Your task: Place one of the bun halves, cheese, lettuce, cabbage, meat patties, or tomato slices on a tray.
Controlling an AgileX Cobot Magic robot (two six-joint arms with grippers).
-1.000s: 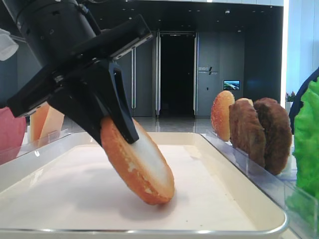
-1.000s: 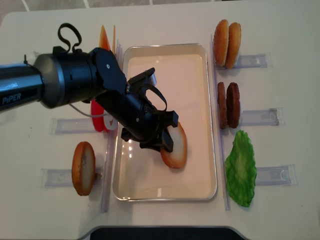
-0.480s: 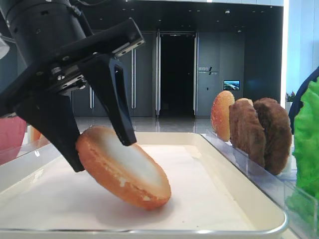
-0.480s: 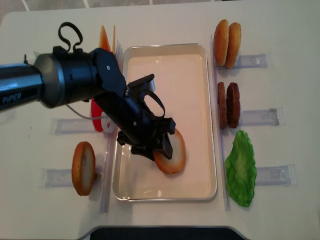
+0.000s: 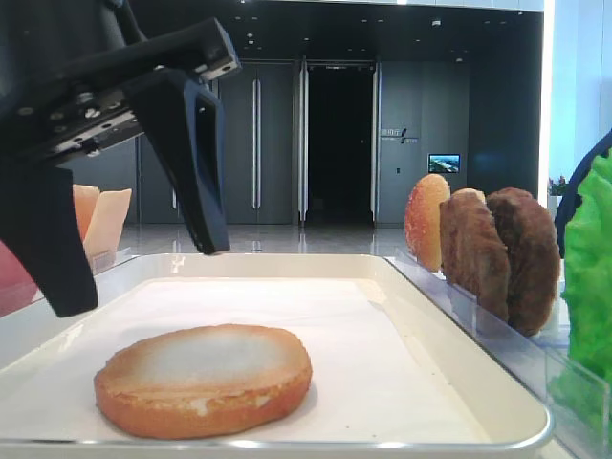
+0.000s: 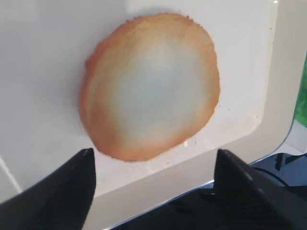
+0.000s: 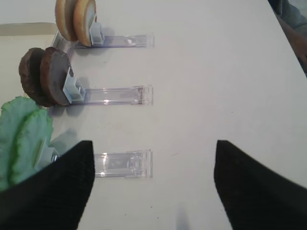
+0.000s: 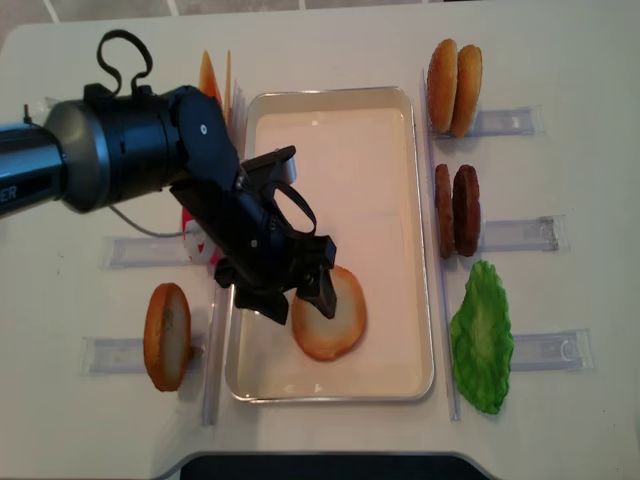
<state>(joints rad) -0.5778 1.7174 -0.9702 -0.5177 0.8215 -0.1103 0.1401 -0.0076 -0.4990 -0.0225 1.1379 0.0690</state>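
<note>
Golden-brown round bun half [image 5: 204,379] is lying flat, pale whitish face up, on the matte white lining of the cream-white rectangular tray [image 5: 478,378], toward the tray's near end. Left black pincer [image 8: 284,290] is hanging just above it with its jaws spread wide, gripping nothing. Right pincer [image 7: 153,184] is also standing wide and empty over the white table [image 7: 216,86], beside the clear plastic racks [image 7: 122,95].

Low tray-level side view; overhead view — both share tray [image 8: 420,240].
</note>
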